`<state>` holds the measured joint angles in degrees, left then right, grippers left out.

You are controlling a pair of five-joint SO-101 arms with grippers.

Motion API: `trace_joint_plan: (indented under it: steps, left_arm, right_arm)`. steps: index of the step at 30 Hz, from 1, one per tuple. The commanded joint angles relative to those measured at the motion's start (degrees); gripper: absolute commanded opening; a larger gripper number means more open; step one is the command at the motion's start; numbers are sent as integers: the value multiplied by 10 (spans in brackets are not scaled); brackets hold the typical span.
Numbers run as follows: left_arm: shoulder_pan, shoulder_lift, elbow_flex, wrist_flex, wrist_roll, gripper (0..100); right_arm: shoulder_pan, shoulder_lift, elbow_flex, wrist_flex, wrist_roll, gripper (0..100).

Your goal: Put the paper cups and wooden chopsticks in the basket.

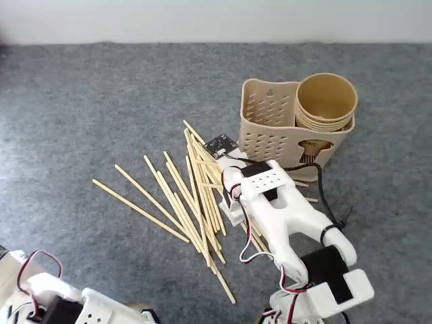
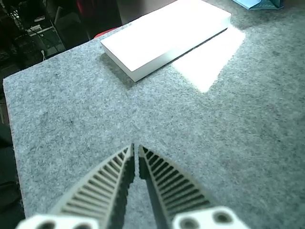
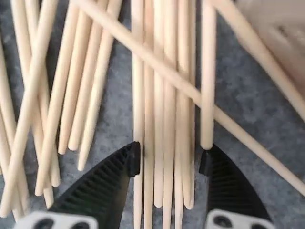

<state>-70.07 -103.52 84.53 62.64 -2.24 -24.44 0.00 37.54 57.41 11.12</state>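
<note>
Mid-mat, right arm [image 1: 283, 216]: white, stretched from the near right edge of the table toward the basket, wrist bent down over the right end of the chopstick heap.
Right gripper [image 3: 170, 157]: spread wide and holding nothing. Its two black ribbed fingers [image 3: 107, 183] stand either side of a bundle of parallel sticks, tips low by the mat. Whether the tips press on the outer sticks cannot be told.
Left arm [image 1: 61, 304]: folded low at the near left corner, well apart from the heap.
Left gripper [image 2: 137, 150]: black ribbed fingers drawn together to a thin slit, nothing between them, pointing down at bare mat.
Chopsticks [image 1: 196, 196]: pale wood, loose on the mat in a fan just left of the basket. Most lie roughly parallel, slanting from far left to near right. A few long ones spread out to the left, and one lies apart near the arm's base. In the right wrist view, one stick [image 3: 190, 90] lies slantwise across the bundle [image 3: 162, 95] between the fingers.
Cups [image 1: 327, 101]: tan paper, nested in one stack, upright in the right-hand part of the basket, rims above its wall.
Basket [image 1: 270, 121]: beige plastic with perforated walls, upright at the far right of the mat. Its left part is shadowed, so what it holds cannot be told.
Mat [image 1: 101, 101]: grey felt covering the table.
Box [image 2: 167, 33]: flat, white, lying on the mat beyond the left gripper.
</note>
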Motion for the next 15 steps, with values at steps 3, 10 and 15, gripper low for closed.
trace_joint_plan:
  steps: [3, 10, 15]
  left_arm:
    - [3, -7, -3, -11, 2, 16]
    - [1, -7, -3, -11, 2, 16]
    - [1, -7, -3, -10, 2, 16]
  right_arm:
    - [-20, 17, -25, -7, 7, 183]
    - [-29, 20, -25, -8, 4, 24]
    - [-30, 15, -11, -7, 4, 9]
